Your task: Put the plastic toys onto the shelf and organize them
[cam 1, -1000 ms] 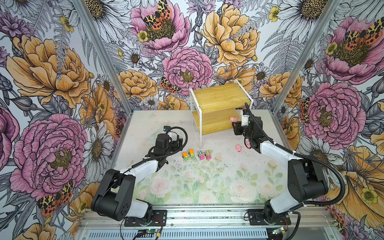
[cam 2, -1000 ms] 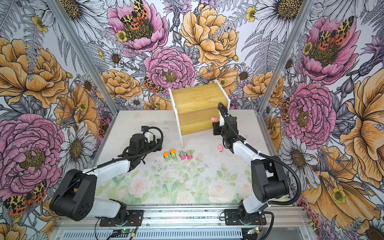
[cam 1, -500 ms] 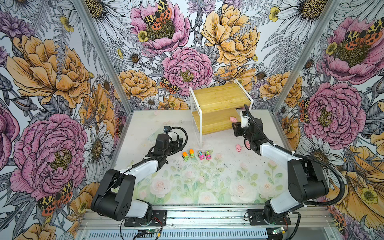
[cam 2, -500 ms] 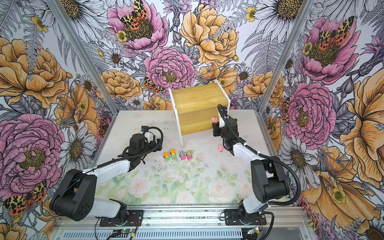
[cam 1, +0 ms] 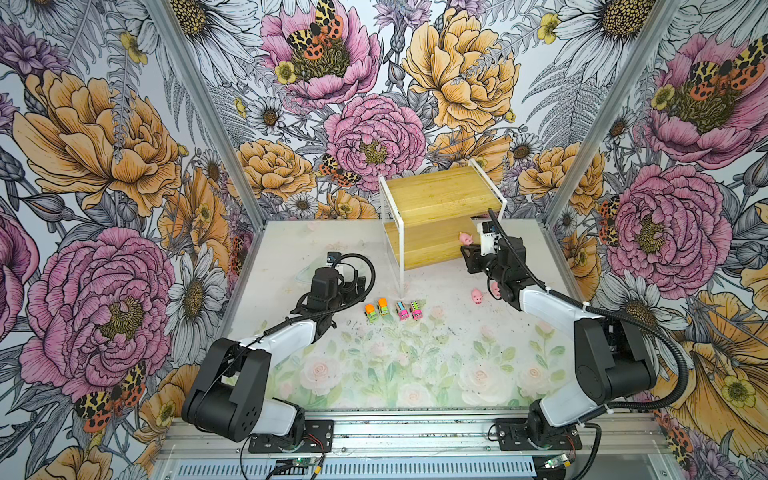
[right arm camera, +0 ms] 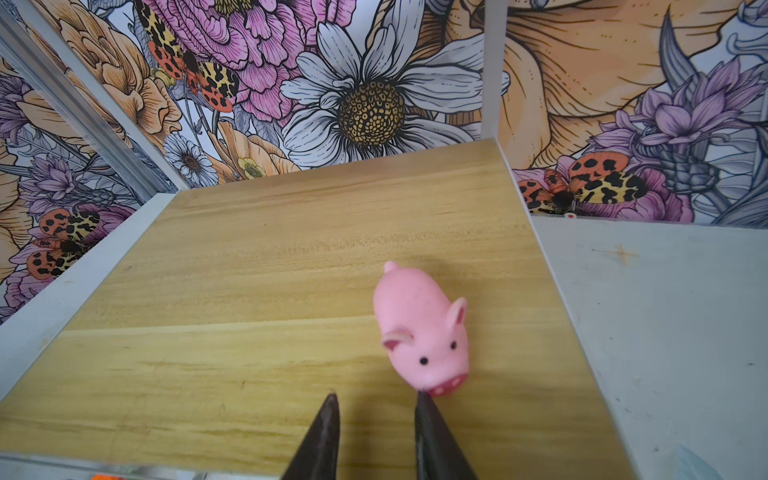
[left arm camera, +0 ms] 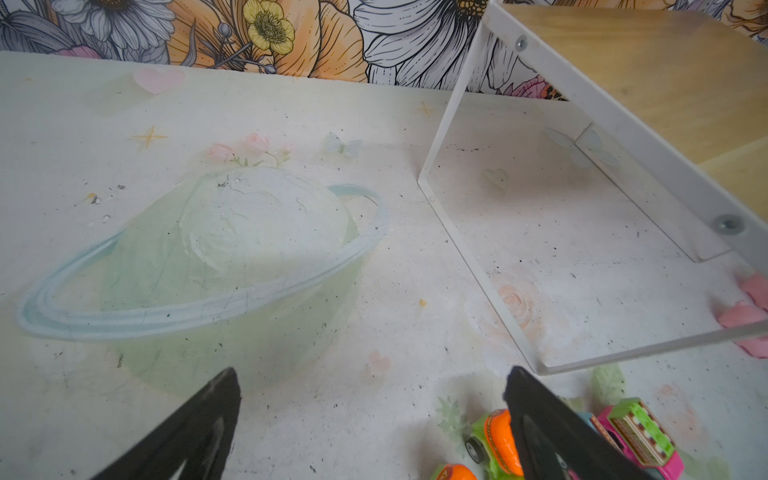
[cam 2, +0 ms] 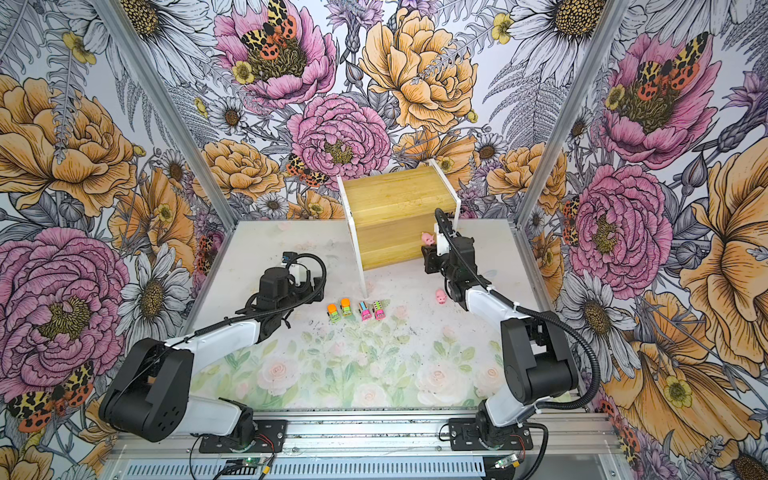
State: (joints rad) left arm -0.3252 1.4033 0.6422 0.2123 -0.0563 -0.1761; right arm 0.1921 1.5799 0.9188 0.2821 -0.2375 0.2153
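Observation:
The shelf (cam 1: 440, 199) (cam 2: 395, 195) stands at the back of the table. One pink pig (cam 1: 465, 238) (cam 2: 428, 238) (right arm camera: 419, 332) sits on its lower board, at the right end. My right gripper (cam 1: 470, 250) (right arm camera: 376, 399) hovers just in front of that pig, jaws a little apart and holding nothing; one fingertip is by its snout. Another pig (cam 1: 477, 296) (cam 2: 441, 296) lies on the table beside the right arm. Two green trucks (cam 1: 377, 309) and two pink trucks (cam 1: 408, 310) stand in a row mid-table. My left gripper (cam 1: 353, 284) (left arm camera: 372, 376) is wide open and empty, left of the trucks.
In the left wrist view a green truck (left arm camera: 496, 440) sits just inside one finger, with a pink truck (left arm camera: 636, 436) beyond it. Pink pigs (left arm camera: 744, 316) show past the shelf's open side frame (left arm camera: 540, 249). Flowered walls enclose the table on three sides.
The right gripper has shifted only slightly in front of the shelf. The pig on the lower board, the trucks and the left arm have stayed where they were.

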